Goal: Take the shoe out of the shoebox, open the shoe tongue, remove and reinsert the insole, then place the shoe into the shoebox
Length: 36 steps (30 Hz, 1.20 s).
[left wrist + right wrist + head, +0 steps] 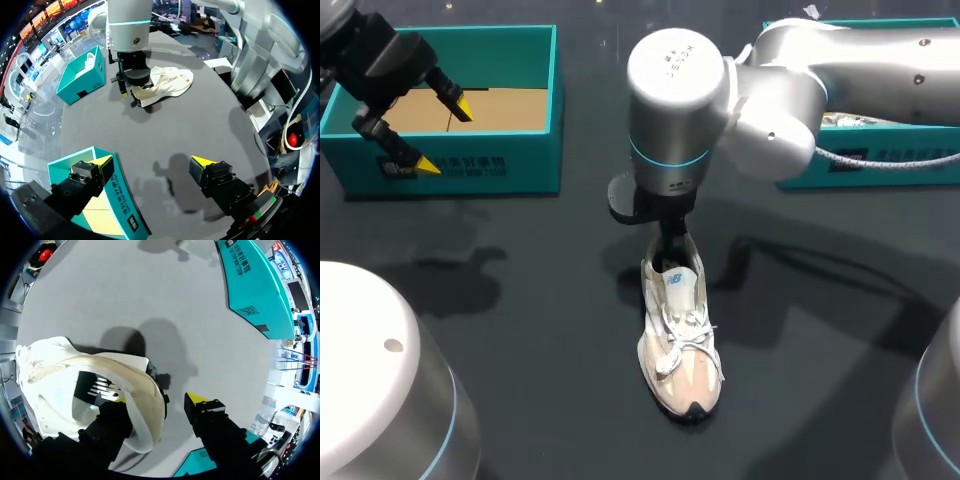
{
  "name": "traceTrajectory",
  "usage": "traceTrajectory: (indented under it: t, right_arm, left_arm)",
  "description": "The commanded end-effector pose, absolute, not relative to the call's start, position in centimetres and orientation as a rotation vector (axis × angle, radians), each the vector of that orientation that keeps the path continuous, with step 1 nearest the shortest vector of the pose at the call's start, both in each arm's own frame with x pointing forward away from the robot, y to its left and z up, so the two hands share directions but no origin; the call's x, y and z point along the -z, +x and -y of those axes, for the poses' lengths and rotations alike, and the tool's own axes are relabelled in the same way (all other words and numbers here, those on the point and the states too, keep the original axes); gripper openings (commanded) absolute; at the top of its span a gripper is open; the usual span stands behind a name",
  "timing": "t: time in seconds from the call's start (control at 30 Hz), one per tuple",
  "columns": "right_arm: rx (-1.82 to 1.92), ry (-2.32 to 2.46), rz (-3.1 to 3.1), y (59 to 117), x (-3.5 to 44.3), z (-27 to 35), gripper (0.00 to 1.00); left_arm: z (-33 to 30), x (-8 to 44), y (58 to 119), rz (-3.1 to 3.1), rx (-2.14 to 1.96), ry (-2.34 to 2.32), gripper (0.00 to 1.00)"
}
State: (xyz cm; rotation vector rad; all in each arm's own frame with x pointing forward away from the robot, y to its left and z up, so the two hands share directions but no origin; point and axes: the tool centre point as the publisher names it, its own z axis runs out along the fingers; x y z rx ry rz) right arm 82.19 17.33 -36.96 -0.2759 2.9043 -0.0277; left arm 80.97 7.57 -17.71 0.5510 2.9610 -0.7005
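Shoe [682,340] is lying upright on the dark table [520,300], out of both boxes, toe pointing toward us and laces tied across the top. In the left wrist view the shoe [167,82] is sitting well ahead of that gripper, under our right arm [130,30].

Right gripper [157,400] is standing at the heel. One finger is sitting down inside the shoe [50,370] opening and the other finger [200,407] is hanging outside, behind the heel. The heel wall is lying between them. We are seeing a strip of table between the outer finger and the heel, so the fingers are apart and not clamping. From the head view the right arm [800,90] is hiding the gripper itself.

Left gripper [442,135] is hanging over the left shoebox [535,165], fingers spread wide with nothing between them; same in its own view [151,161], box wall [122,200] below one finger.

Right shoebox [880,175] is sitting at the far right, partly under the right arm.
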Motion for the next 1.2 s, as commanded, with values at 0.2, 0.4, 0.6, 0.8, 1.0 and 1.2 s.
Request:
traceTrajectory:
  t: [0.2, 0.4, 0.6, 0.8, 1.0, 1.2]
  right_arm:
    - [0.012, -0.292, -2.935, 82.1, 38.0, -17.1, 0.53]
    - [0.008, -0.304, -2.959, 82.0, 38.6, -17.2, 0.5]
    - [0.016, -0.319, -2.982, 82.0, 38.9, -17.3, 0.49]
    - [0.021, -0.324, -2.996, 81.8, 39.1, -17.3, 0.37]
    - [0.037, -0.314, -2.995, 81.3, 38.6, -17.3, 0.0]
    - [0.066, -0.293, -2.98, 80.8, 37.1, -16.9, 0.0]
  left_arm:
    - [-7.6, 17.7, 81.0, -2.963, 0.696, 0.553, 1.0]
    - [-7.6, 17.7, 81.0, -2.963, 0.696, 0.553, 1.0]
    - [-7.6, 17.7, 81.0, -2.963, 0.696, 0.553, 1.0]
    - [-7.6, 17.7, 81.0, -2.963, 0.696, 0.553, 1.0]
    - [-7.6, 17.7, 81.0, -2.963, 0.696, 0.553, 1.0]
    - [-7.6, 17.7, 81.0, -2.963, 0.696, 0.553, 1.0]
